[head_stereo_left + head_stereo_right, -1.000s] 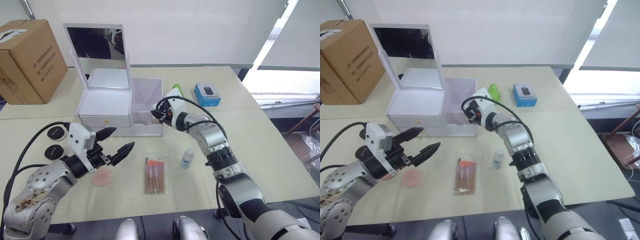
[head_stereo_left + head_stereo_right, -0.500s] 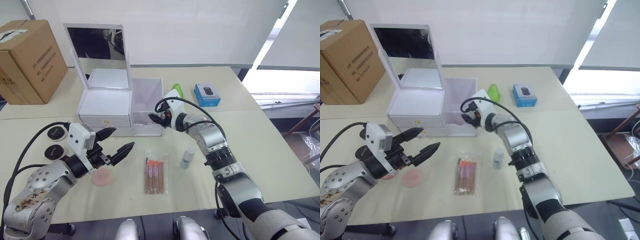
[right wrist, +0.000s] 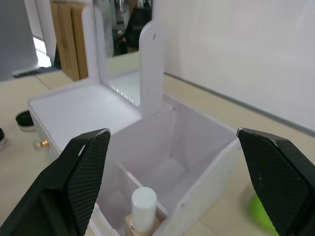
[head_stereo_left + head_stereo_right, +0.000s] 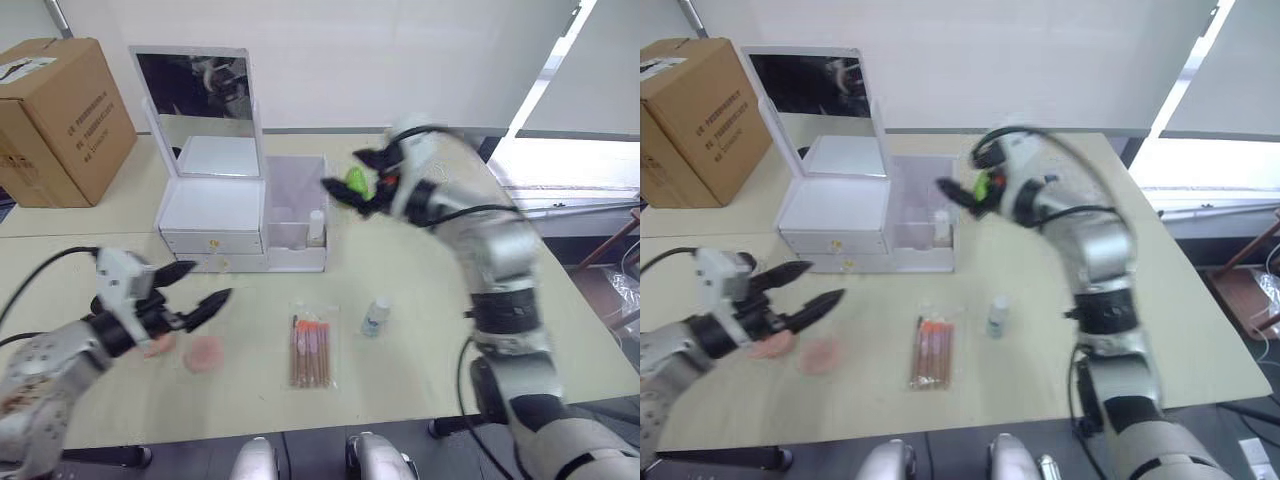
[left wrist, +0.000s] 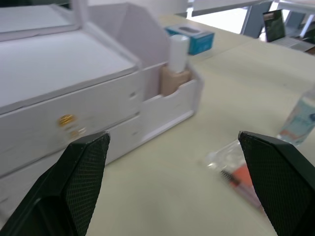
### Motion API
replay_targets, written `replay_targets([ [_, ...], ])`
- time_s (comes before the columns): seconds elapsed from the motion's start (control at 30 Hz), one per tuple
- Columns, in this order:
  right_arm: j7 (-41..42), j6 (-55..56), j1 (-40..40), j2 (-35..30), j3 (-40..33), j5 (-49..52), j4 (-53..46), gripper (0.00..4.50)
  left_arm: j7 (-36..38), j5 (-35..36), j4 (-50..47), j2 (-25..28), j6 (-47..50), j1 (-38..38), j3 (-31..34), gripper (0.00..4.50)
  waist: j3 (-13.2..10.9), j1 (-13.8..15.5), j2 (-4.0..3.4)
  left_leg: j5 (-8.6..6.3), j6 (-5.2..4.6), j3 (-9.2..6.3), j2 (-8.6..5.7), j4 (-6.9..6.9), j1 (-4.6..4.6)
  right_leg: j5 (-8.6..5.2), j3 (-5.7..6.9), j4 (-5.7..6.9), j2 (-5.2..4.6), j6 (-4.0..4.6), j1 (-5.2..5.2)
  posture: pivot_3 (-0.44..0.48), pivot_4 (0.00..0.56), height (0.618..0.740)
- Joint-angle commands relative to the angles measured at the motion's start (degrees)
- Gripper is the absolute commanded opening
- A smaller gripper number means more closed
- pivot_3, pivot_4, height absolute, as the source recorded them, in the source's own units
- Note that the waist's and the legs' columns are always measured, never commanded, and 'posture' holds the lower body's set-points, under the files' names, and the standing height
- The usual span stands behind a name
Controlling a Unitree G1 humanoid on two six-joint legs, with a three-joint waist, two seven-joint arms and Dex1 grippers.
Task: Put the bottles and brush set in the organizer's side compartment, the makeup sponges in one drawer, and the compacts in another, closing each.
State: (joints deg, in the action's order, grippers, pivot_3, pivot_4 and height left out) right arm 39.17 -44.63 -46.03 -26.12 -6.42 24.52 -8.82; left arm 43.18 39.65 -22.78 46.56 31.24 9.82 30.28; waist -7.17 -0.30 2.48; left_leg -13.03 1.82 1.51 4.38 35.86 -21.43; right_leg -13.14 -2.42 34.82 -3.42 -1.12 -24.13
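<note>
We see the white plastic organizer (image 4: 215,210) with its upright mirror lid in the upper left of the head view, both gold-knobbed drawers shut. Its translucent open-topped side compartment (image 4: 295,205) forms the end toward the frame's centre, and a small beige bottle with a white cap (image 4: 316,226) stands upright inside, in the front corner toward the picture's centre.

Our right gripper (image 4: 352,187) hangs above the table just right of the side compartment, upper centre of the frame, its black fingers spread and holding nothing. Our left gripper (image 4: 192,287) sits at lower left, in front of the drawers, its fingers also spread wide and empty.

A round soft pink makeup sponge (image 4: 204,352) lies flat on the table just below the left gripper; a second pink sponge (image 4: 771,346) shows partly behind that gripper. The clear flat packet of pink-bristled brushes (image 4: 311,345) lies at lower centre, and a small clear bottle with a white cap (image 4: 376,316) stands upright just to its right.

A brown cardboard box (image 4: 60,115) fills the upper left corner. A blue box (image 5: 189,35) stands on the table to the right of the organizer.
</note>
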Motion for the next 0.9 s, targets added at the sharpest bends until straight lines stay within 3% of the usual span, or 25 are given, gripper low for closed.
replay_targets([
  [0.03, 5.81, -5.11, 6.57, -7.55, -8.40, 8.66, -8.16, 4.47, 5.08, -3.86, 9.56, 3.86, -4.96, 1.54, 7.79, 4.50, -0.02, 0.00, 0.03, 0.00, 0.00, 0.01, 0.00, -0.02, 0.02, -0.04, 0.01, -0.02, -0.01, 0.03, -0.02, 0.000, 0.150, 0.730],
  [0.17, 17.13, -0.41, 25.63, -19.59, -19.94, 11.22, -11.87, 4.47, 7.98, -8.26, 26.77, 8.98, -11.12, 1.03, 15.13, 4.50, -0.10, 0.59, 0.04, -0.02, 0.03, 0.11, 0.06, -0.17, 0.14, -0.11, 0.06, -0.13, -0.10, 0.07, -0.14, 0.000, 0.150, 0.730],
  [0.3, 22.70, 7.47, 41.20, -23.69, -28.06, 8.26, -5.44, 4.47, 12.68, -11.38, 42.68, 13.50, -17.10, 1.31, 18.65, 4.50, -0.13, 0.43, -0.02, -0.24, 0.39, 0.23, 0.09, -0.20, 0.26, -0.13, 0.04, -0.30, -0.13, 0.09, -0.14, 0.000, 0.150, 0.730],
  [0.4, 24.86, 14.92, 47.71, -25.13, -28.97, 4.29, 1.86, 4.47, 15.63, -12.81, 52.19, 16.00, -20.52, 0.76, 18.84, 4.50, -0.12, 0.25, 0.00, -0.36, 0.59, 0.30, 0.14, -0.32, 0.30, -0.13, 0.06, -0.47, -0.15, 0.09, -0.14, 0.000, 0.150, 0.730],
  [0.6, 25.06, 24.96, 49.86, -24.67, -27.34, 0.27, 12.32, 4.47, 18.53, -15.99, 63.55, 18.16, -27.11, -0.51, 16.29, 4.50, -0.11, -0.17, 0.04, -0.38, 0.63, 0.66, 0.18, -0.91, 0.32, -0.12, 0.10, -0.69, -0.26, 0.09, -0.31, 0.000, 0.150, 0.730],
  [0.9, 22.59, 22.25, 49.08, -23.81, -24.94, 3.81, 5.11, 4.47, 20.01, -15.02, 56.61, 15.50, -26.30, -2.30, 12.87, 4.50, -0.09, -0.06, 0.07, -0.38, 0.64, 1.15, 0.27, -1.02, 0.33, -0.09, 0.25, -0.63, -0.52, 0.06, -0.22, 0.000, 0.150, 0.730],
])
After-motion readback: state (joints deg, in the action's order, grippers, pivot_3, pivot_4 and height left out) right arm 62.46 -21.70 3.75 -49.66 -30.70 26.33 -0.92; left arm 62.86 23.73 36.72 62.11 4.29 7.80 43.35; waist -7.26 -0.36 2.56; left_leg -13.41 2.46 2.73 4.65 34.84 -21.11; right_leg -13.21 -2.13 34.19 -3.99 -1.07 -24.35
